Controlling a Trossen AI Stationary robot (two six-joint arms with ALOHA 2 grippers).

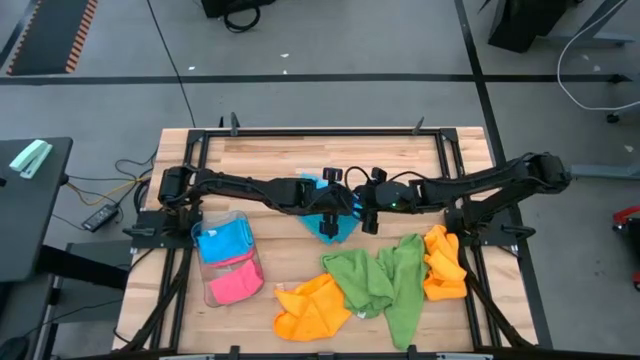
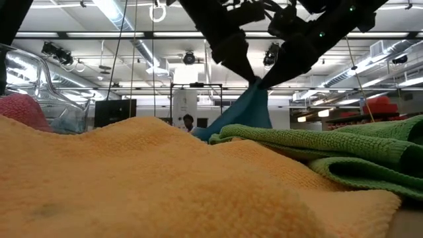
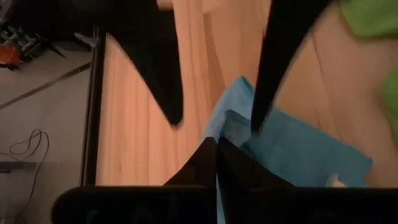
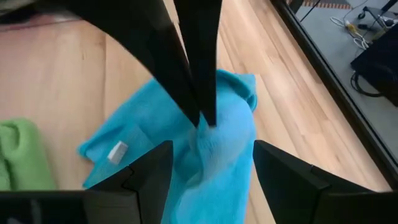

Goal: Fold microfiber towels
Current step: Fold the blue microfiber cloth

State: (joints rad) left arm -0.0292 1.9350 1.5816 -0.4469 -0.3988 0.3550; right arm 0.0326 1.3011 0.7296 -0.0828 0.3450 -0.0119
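Note:
A sky blue microfiber towel lies at the table's middle, drawn up into a peak. My left gripper is shut on that peak, reaching in from the table's left. My right gripper stands open just to the right of it, a finger on either side of the raised cloth; I cannot tell whether it touches. Green towels and orange towels lie crumpled along the near edge. My left gripper pinches a raised bunch of the blue towel between its two fingertips, slanting down from the table's left. One layer or several, I cannot tell. The cloth hangs below the fingers like a tent, its lower part resting on the table.
A clear plastic tray at the near left holds a blue and a pink folded towel. Another orange towel lies at the near right. A black frame runs around the table. Bare wood shows toward the far edge.

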